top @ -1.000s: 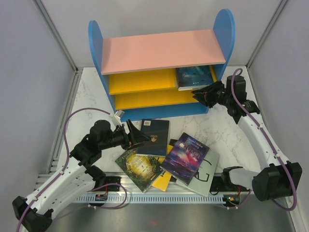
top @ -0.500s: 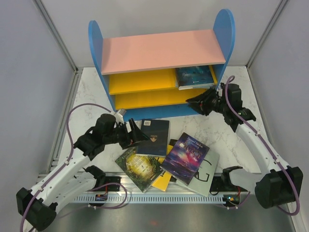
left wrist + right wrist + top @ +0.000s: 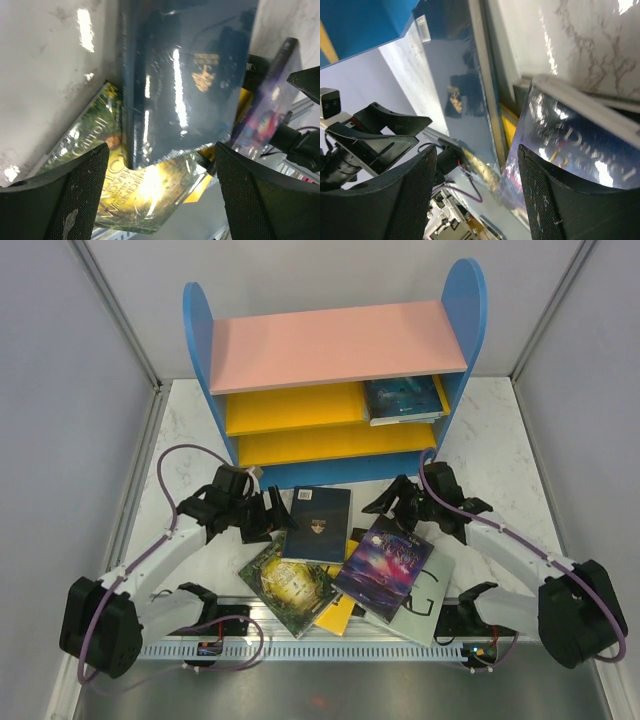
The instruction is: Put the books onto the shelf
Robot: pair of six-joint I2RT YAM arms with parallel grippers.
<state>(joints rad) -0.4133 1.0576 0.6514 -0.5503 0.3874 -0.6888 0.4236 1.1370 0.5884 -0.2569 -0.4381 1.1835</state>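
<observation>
Down from the front of the shelf (image 3: 197, 330) comes the right gripper (image 3: 385, 502), which a second ago sat by the right end of the lower yellow board and now hangs low over the pile of books, at the top edge of the purple book (image 3: 388, 565). Its jaws stand well apart, wider than before. In the right wrist view one finger lies over the purple cover and the other hangs off to the side, with nothing clamped between them. The left arm has pushed forward a little, and the left gripper (image 3: 278, 517) is just beside the left edge of the dark navy book (image 3: 320, 523). Its jaws are spread wide too and hold nothing. In the left wrist view the near end of the navy cover shows in the gap between the two pads, with space on either side. The navy book lies flat on the marble table (image 3: 190, 420) in front of the blue base, overlapping the green-gold forest book (image 3: 290, 585). The purple book rests tilted on top of a pale grey book (image 3: 432, 590) marked with a large "G", and the corner of a yellow book (image 3: 337, 615) pokes out between the green one and the purple one at the near edge of the pile. One dark blue book (image 3: 402, 400) lies flat at the right end of the upper yellow board of the shelf, unchanged from the earlier views.
</observation>
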